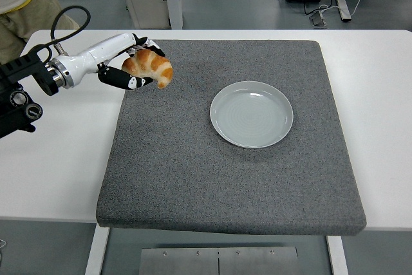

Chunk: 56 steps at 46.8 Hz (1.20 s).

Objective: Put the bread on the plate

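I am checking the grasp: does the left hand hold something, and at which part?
Yes. The left hand holds the croissant by its left end, fingers wrapped above and below it. It is off the mat.

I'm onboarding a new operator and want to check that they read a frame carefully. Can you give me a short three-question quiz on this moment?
1. True or false: the golden-brown croissant already lies on the round pale grey plate.
2. Which hand holds the croissant: A) the left hand, B) the right hand, C) neither?
3. Fill in: the plate rests on the dark grey felt ____ that covers the white table.

Key
1. False. The croissant is held near the mat's far left corner, and the plate has nothing on it.
2. A. The left hand's fingers are closed around it; no right hand shows.
3. mat
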Motion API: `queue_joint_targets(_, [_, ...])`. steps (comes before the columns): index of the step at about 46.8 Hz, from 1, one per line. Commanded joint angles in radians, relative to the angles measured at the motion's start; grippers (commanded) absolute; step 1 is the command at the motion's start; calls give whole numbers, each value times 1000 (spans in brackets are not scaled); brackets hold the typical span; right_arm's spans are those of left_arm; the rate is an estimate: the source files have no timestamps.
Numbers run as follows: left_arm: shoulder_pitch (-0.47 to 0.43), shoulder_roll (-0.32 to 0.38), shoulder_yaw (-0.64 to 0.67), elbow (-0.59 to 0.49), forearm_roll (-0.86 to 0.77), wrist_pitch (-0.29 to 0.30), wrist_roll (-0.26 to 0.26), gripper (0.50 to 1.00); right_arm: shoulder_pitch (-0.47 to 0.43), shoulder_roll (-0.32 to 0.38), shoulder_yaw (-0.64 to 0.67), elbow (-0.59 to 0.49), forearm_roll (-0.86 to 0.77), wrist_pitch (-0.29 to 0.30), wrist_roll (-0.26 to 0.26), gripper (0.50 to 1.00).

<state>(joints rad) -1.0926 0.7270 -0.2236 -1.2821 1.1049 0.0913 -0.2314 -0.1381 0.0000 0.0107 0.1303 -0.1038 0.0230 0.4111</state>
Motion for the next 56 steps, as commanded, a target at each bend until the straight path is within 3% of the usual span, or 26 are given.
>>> queue_joint_targets(1, [-45,12,0,1,-37,-33,1,500,0,0,0,0,1,0,0,1000])
queue_joint_targets(20, [-213,14,7,1,-62,-116,12,500,0,0,0,0,0,0,0,1000])
queue_joint_targets(38, [-300,-3,13,9,-60,-168,17,500,0,0,0,0,0,0,0,1000])
queue_joint_targets(56, [-342,-176,32,70,-37,-170,17,500,0,0,0,0,0,0,0,1000])
